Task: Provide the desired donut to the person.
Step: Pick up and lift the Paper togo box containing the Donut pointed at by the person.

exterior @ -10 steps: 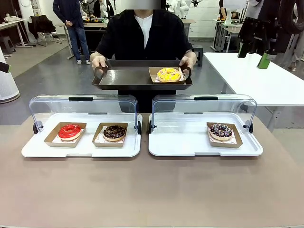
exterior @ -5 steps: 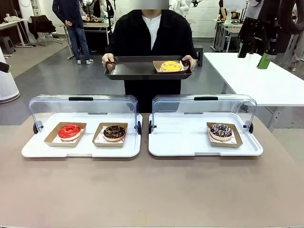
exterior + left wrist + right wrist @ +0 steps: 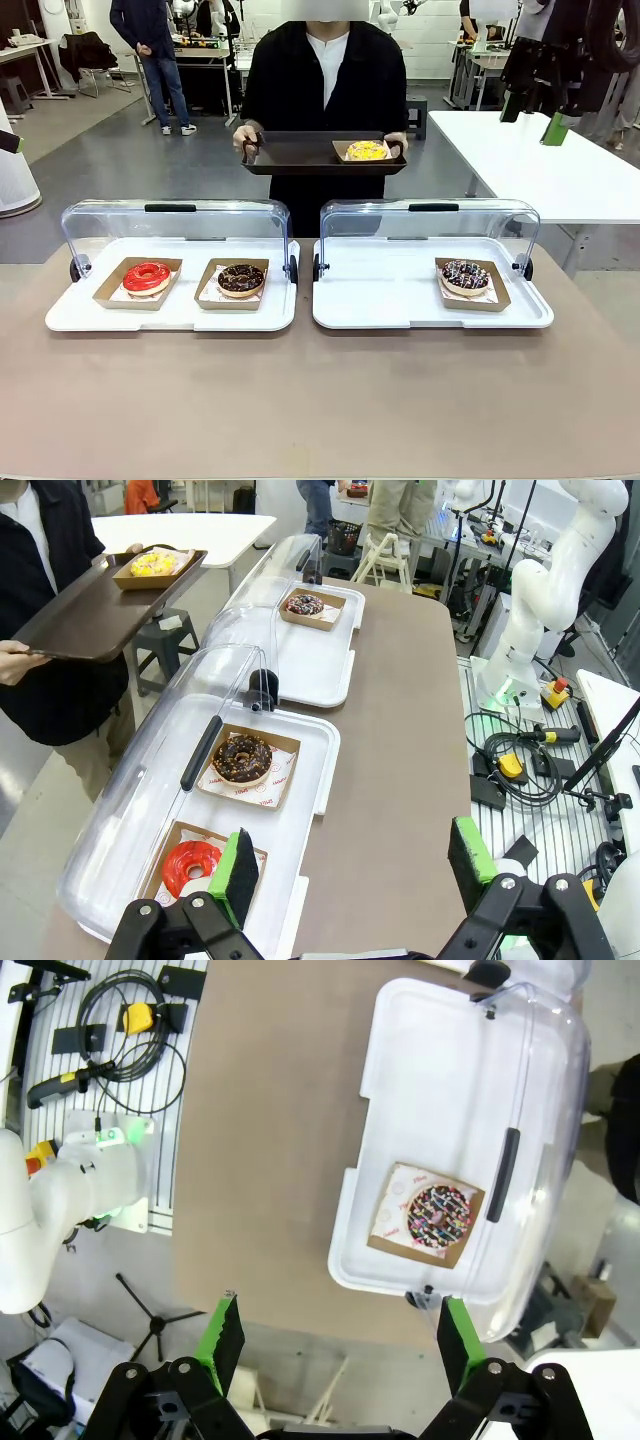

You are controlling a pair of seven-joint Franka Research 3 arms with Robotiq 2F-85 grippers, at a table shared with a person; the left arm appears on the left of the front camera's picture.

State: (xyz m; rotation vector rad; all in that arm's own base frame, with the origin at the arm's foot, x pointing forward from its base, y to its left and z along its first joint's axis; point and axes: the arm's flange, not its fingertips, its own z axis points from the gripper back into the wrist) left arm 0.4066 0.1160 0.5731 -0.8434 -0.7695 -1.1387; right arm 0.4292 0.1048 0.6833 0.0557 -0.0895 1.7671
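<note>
The person point(image 3: 325, 80) has stepped back with the yellow-iced donut point(image 3: 366, 150) on a brown tray point(image 3: 290, 152), well beyond the left gripper point(image 3: 354, 863) and right gripper point(image 3: 337, 1335), both wide open, empty; delivery looks complete.

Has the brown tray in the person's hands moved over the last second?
Yes. The brown tray, carrying the yellow donut, has drawn back from the table with the person, away from the clear lids, which stay put.

We find the red donut point(image 3: 178, 868) partly hidden behind one of the left fingers point(image 3: 238, 875), and the person point(image 3: 70, 690) cut off by the left wrist view's edge.
</note>
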